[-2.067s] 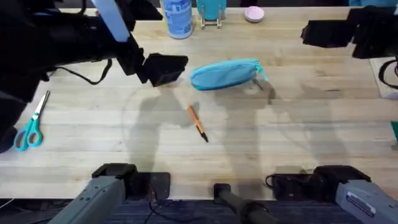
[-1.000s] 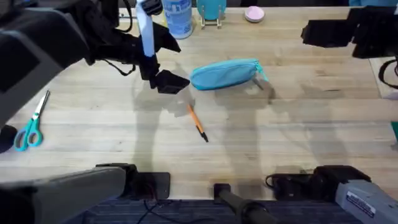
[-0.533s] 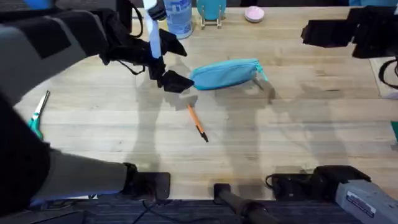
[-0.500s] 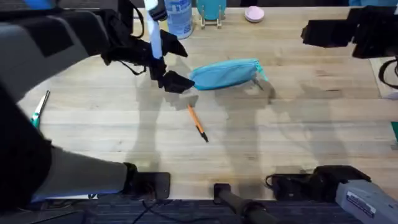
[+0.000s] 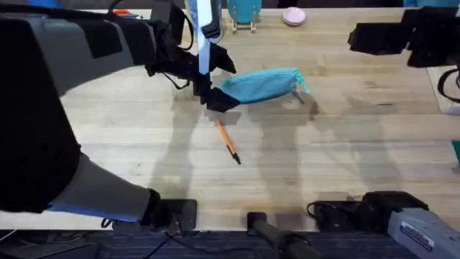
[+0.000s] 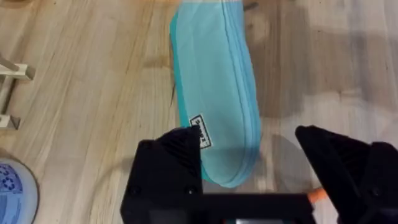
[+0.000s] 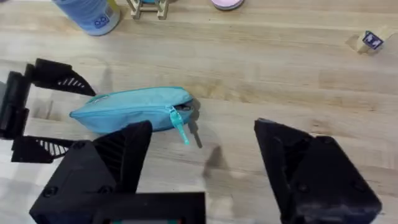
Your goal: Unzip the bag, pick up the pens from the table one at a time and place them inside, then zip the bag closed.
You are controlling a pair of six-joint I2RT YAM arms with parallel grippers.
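The left gripper (image 5: 215, 97) has been brought, jaws spread and empty, to the zipped turquoise fabric pouch (image 5: 260, 85) (unzipping pending); anchoring is called for next.

Pale plank tabletop (image 5: 359, 144) (soft shadows), perhaps dark floor beyond.

Light wooden surface (image 5: 359, 144), pale tan with darker plank grain and streaks. Turquoise bag (image 5: 260, 85), plain fabric, with a matching turquoise pull tab (image 7: 180, 132) and a small white label with dark print (image 6: 200, 130). Orange pen (image 5: 227, 141) with a black tip. Black fingers (image 6: 177, 155) on the left gripper (image 6: 255, 163); black fingers (image 7: 292, 155) on the right gripper (image 7: 202, 165). Blue-and-white canister (image 7: 90, 14). Pink round thing (image 5: 293, 16) at the far edge. Pale wooden stand (image 6: 9, 93).
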